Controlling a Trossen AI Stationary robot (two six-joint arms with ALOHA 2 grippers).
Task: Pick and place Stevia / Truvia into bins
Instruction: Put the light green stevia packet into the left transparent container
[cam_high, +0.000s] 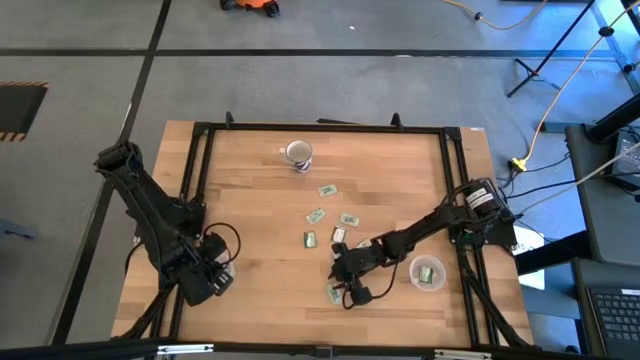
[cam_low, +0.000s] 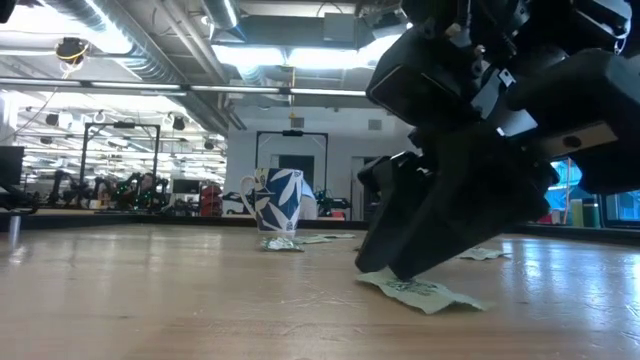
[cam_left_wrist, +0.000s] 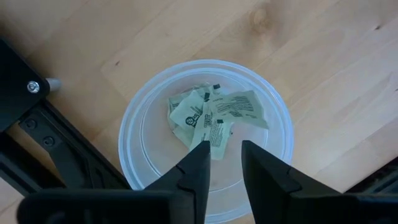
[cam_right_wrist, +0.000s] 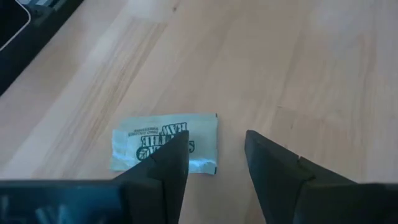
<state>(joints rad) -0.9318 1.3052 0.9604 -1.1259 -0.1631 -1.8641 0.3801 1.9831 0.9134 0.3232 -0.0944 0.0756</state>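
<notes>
The right claw hangs low over the surface, fingers parted and grasping nothing, one fingertip overlapping the near edge of a green-and-white packet. That packet lies flat on the wood with its long axis running across the gap between the fingers, and most of it sits off to one side of the gap. From above, this claw is near the front of the surface, just beside the packet.

More packets are scattered toward the middle: one, another, a third, and one closer to the mug at the back. A clear cup stands to the right with packets inside.

The left claw hovers over the other clear cup at the front left, fingers spread and empty, with several crumpled packets lying in the bottom.
</notes>
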